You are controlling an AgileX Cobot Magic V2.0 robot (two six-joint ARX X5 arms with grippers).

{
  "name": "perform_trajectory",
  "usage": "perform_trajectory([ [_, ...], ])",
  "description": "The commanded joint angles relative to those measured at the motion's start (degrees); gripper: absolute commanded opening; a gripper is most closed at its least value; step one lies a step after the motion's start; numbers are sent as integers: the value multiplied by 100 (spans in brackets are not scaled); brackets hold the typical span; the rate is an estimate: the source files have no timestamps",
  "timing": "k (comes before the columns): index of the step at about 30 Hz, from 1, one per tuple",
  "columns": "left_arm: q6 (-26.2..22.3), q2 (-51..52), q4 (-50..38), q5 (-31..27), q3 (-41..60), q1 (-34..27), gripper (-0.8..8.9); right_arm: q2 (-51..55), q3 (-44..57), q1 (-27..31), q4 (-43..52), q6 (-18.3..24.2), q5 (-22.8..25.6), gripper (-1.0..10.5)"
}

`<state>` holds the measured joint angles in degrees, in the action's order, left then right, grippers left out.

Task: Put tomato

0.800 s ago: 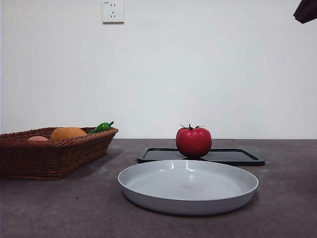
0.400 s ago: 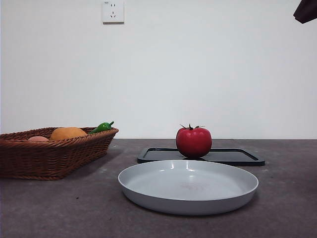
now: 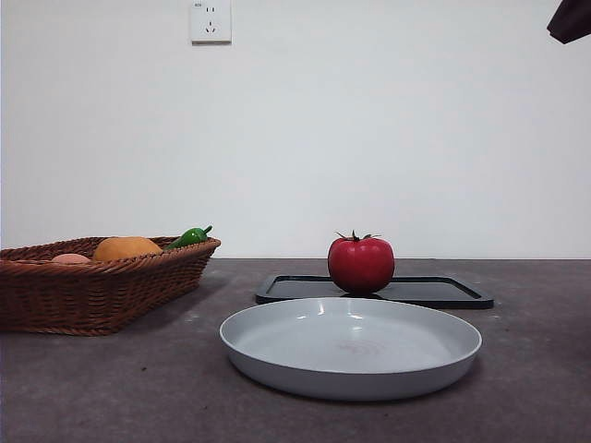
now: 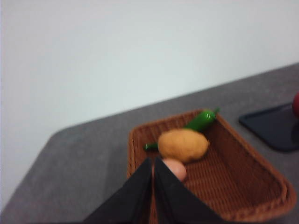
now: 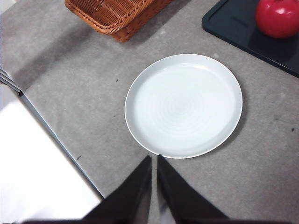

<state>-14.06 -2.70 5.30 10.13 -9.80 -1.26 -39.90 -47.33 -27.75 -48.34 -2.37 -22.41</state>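
Tomato [image 3: 361,265] sits upright on the black tray [image 3: 443,292], toward the tray's left part, green calyx up, nothing touching it. Left to right across the tabletop [image 3: 111,388]: wicker basket [image 3: 92,295] at the far left holds an orange round fruit [image 3: 126,247], a small green pepper [image 3: 189,237] leaning at its far right corner, and a pinkish item [image 3: 71,258] (only its top shows in the front view). Left gripper [image 4: 153,170] hovers above the basket's near end, jaws pressed together, holding nothing. Gray plate [image 3: 351,383] lies in the middle, nearer than the tray, with nothing on it, apart from the basket. Tray is just behind the plate, extending right. Right gripper [image 5: 154,165] hangs high over the plate's near rim, jaws closed with only a thin slit between them, gripping nothing; a dark arm tip [image 3: 571,20] shows at the front view's top right corner. White wall outlet [image 3: 211,20] up on the wall.
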Motion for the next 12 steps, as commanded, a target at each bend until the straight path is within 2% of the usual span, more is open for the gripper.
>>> perform_trajectory([
  [1,22,173,-22,-42,212,-37,7,-42,-33,-42,72,-35,-9,7],
  [12,20,254,-22,-138,885,-39,7,-42,-33,-42,72,-35,-9,7],
])
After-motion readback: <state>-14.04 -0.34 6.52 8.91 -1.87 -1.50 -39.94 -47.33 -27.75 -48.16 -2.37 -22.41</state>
